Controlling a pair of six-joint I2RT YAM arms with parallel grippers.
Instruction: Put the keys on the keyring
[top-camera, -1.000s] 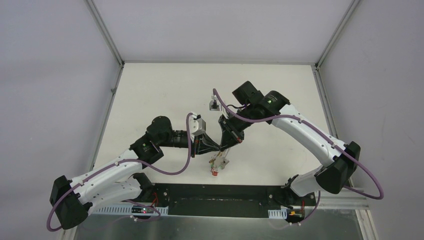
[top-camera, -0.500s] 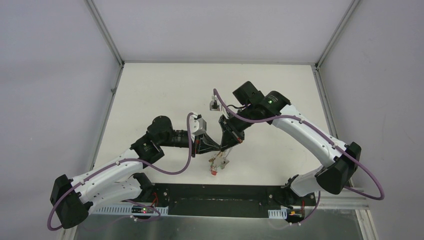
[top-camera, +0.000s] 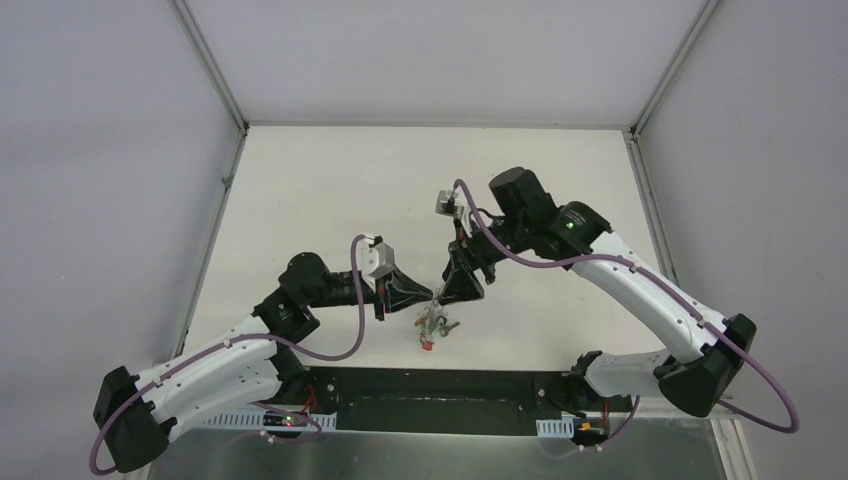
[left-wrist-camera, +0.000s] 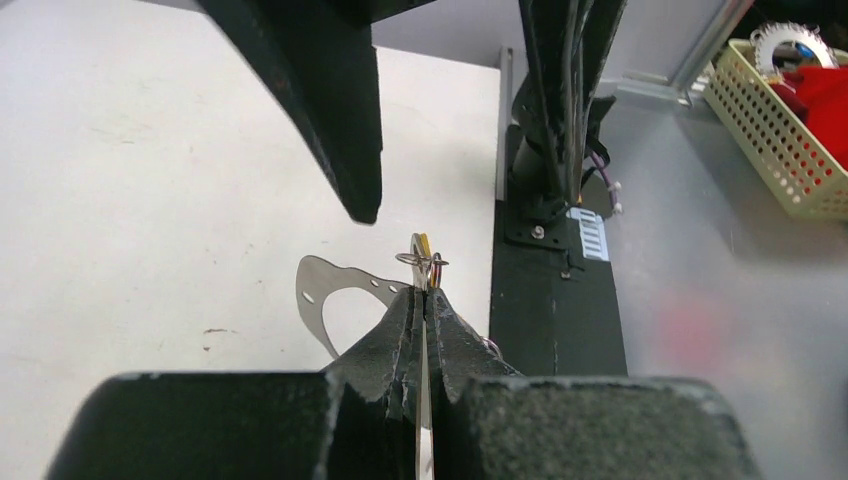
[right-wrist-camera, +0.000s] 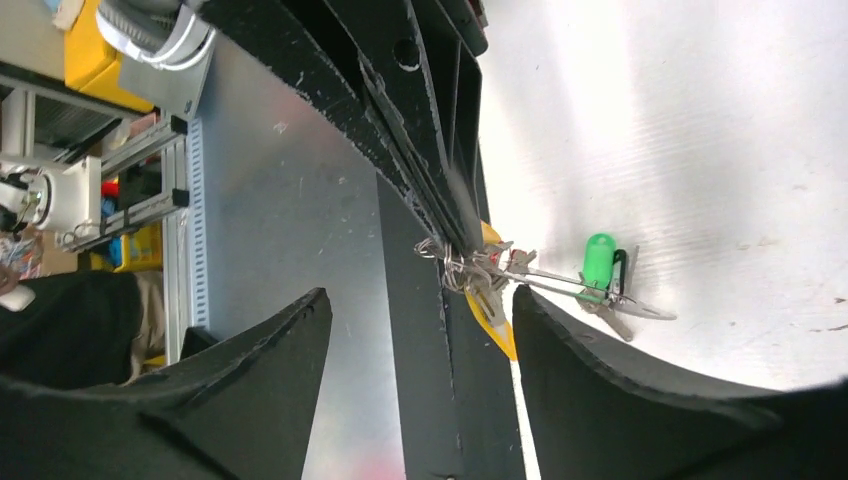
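In the top view my left gripper is shut on the keyring, and the keys hang below it in a bunch with a red tag lowest. The left wrist view shows its fingers pressed together on a thin metal edge, small tag rings just past the tips. My right gripper is open, right beside the bunch. In the right wrist view my right gripper is spread wide at the keys. The keyring runs out as a thin wire past a green tag and a yellow tag.
The black base strip lies along the table's near edge just below the hanging keys. A yellow basket stands off the table to the right of that strip. Enclosure posts rise at the table's back corners.
My right gripper has opened and let go at the bunch. Both arms have shifted: the left one drew back toward the near left, and the keys still hang from it.
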